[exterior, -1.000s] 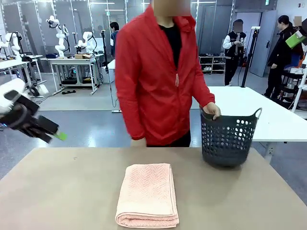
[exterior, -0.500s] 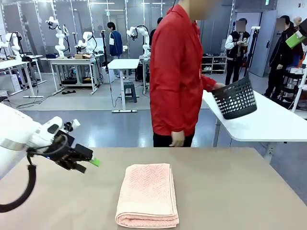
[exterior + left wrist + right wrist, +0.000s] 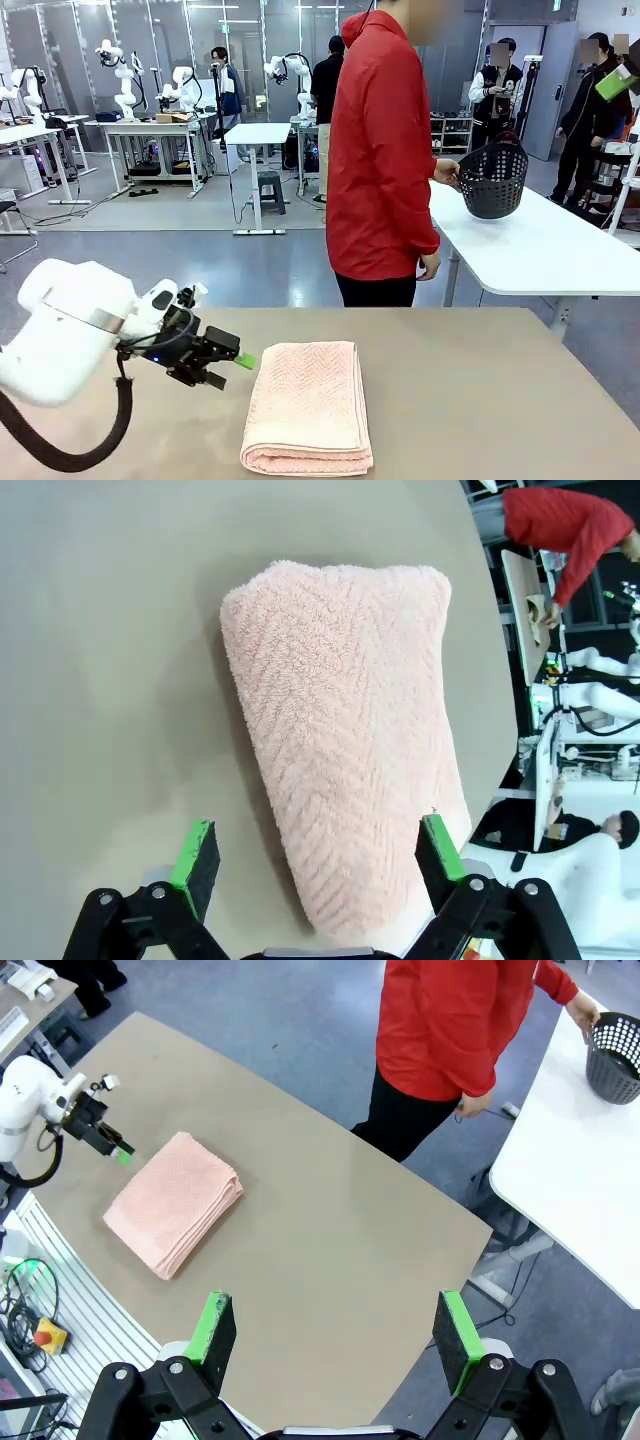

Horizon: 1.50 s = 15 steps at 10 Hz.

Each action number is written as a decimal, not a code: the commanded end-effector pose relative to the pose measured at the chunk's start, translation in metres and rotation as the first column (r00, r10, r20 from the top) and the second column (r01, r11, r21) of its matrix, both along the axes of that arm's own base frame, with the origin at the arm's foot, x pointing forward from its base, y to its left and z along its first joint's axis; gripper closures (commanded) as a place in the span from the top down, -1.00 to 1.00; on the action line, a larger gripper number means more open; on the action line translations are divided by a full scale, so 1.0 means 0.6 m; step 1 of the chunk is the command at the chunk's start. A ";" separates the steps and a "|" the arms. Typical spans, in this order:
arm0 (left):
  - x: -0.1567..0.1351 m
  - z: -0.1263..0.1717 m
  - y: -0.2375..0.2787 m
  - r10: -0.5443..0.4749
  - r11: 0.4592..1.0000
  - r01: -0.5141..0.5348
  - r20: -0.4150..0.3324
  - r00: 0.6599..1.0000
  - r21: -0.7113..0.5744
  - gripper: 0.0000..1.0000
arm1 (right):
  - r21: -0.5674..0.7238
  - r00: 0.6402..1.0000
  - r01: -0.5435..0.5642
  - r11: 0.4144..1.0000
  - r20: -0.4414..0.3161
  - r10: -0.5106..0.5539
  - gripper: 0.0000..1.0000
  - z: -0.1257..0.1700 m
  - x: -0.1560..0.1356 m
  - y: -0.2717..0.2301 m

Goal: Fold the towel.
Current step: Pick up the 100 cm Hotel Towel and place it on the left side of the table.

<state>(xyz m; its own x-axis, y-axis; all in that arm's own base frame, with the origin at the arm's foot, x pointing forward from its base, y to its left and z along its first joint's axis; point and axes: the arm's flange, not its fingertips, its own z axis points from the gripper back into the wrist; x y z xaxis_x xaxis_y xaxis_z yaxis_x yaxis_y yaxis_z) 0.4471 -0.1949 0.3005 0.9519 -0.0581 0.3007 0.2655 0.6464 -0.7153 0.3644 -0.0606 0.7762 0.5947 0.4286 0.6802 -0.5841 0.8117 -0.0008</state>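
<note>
Your towel (image 3: 308,405) lies folded into a thick stack on the tan table (image 3: 480,400), near the table's front edge in the front view. Its near end sits close to the bottom of that view, and how many layers it has you can't count. The long axis runs from the robot's side toward the person (image 3: 380,150); the rounded fold faces the robot.

In the left wrist view the towel (image 3: 345,740) starts between the fingers and stretches away, its near end hidden behind the gripper body.

Left gripper (image 3: 232,366) hangs just left of the towel, jaws spread wide, nothing in them; whether it touches the table you can't tell. Right gripper (image 3: 335,1335) sits high above the table, well apart from the towel (image 3: 175,1203), jaws wide and empty too.

The dark perforated basket (image 3: 493,180) is well apart from the towel, tipped on a white table (image 3: 540,250) behind the person, one hand at its rim. Its inside is too dark to make out.
</note>
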 end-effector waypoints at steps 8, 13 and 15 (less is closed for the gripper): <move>0.000 -0.075 -0.075 -0.017 0.990 0.002 -0.102 0.995 -0.144 1.00 | 0.004 1.000 -0.007 1.000 -0.002 0.007 1.00 0.001 -0.003 0.000; 0.006 -0.081 -0.081 -0.028 0.986 0.009 -0.112 0.993 -0.168 -1.00 | 0.004 1.000 -0.007 1.000 -0.002 0.007 1.00 0.001 -0.003 0.000; 0.006 -0.082 -0.075 -0.039 0.986 0.020 -0.117 0.992 -0.166 -1.00 | 0.004 1.000 -0.007 1.000 -0.002 0.007 1.00 0.001 -0.003 0.000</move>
<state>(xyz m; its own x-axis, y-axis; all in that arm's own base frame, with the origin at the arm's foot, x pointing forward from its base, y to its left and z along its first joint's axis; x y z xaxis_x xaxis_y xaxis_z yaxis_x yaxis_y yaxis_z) 0.4483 -0.2392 0.2574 0.9842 -0.0386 0.1726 0.1657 0.5420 -0.8239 0.3644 -0.0606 0.7762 0.5947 0.4285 0.6802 -0.5841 0.8117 -0.0007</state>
